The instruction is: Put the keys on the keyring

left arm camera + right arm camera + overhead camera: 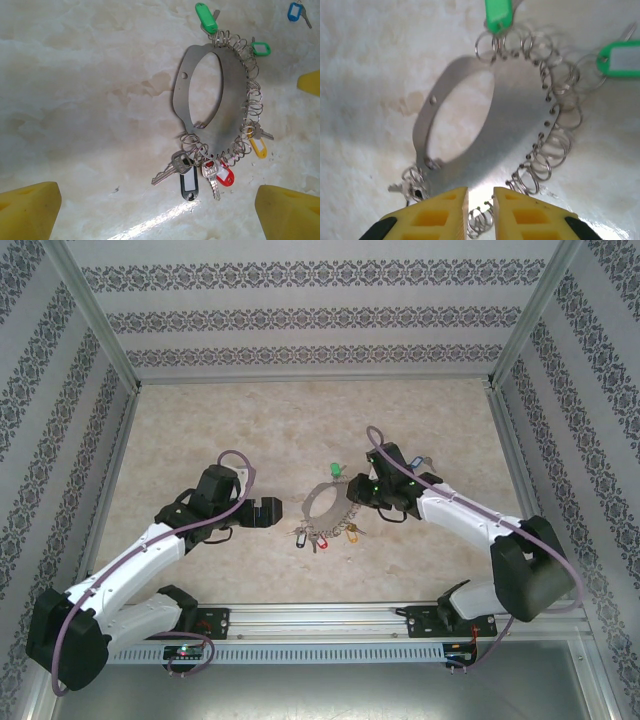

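1. Right wrist view: the green key [498,15] is cut by the top edge; a second green key [620,59] is cut by the right edge and blurred
2. The right gripper [480,197] runs off the bottom edge; whether it pinches the small ring [479,220] between its fingers is unclear
3. Left wrist view: the blue key [295,11] is clipped at the top edge
4. From above, the keys [312,537] are small, but their tag colours can be told apart

The top view looks down from high behind the near edge of the worktop [200,430] and takes in all of it. Both wrist views look steeply down at the keyring [232,100] near the worktop's middle, the right one from much closer. All three views share the keyring.
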You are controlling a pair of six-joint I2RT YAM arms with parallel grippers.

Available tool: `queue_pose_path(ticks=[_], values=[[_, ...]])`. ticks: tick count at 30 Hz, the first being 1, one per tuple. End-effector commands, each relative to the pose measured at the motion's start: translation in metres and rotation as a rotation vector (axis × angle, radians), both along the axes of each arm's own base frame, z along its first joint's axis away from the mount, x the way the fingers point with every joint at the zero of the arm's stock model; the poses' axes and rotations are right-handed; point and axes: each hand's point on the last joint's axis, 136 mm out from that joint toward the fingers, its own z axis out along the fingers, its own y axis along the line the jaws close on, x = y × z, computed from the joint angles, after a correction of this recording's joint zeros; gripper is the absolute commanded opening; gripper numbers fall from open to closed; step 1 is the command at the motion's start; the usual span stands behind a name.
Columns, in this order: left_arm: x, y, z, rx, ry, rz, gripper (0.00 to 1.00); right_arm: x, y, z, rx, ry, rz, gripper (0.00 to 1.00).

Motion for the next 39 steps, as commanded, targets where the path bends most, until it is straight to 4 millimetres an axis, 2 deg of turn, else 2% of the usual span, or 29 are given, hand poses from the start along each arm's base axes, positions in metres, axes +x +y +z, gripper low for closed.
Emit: queue_pose_path(ticks=[1, 5, 10, 20, 31, 39], values=[[-0.005, -0.011, 0.006, -0.022, -0.009, -0.063, 1.00, -0.027, 0.002, -0.021, -0.034, 0.048, 0.147, 0.21], [-0.005, -0.014, 0.005, -0.023, 0.004, -0.078, 1.00, -0.031, -0.001, -0.034, -0.064, 0.066, 0.158, 0.22], [-0.005, -0.017, 0.003, -0.025, 0.016, -0.090, 1.00, -0.026, 0.000, -0.046, -0.092, 0.066, 0.172, 0.24], [-0.007, -0.018, 0.000, -0.024, 0.022, -0.097, 1.00, -0.015, 0.002, -0.056, -0.140, 0.055, 0.195, 0.30], [-0.006, -0.021, -0.001, -0.024, 0.025, -0.103, 1.00, -0.003, 0.009, -0.049, -0.144, 0.010, 0.218, 0.30], [-0.010, -0.021, -0.005, -0.018, 0.036, -0.109, 1.00, 0.001, 0.012, -0.050, -0.150, 0.005, 0.224, 0.23]])
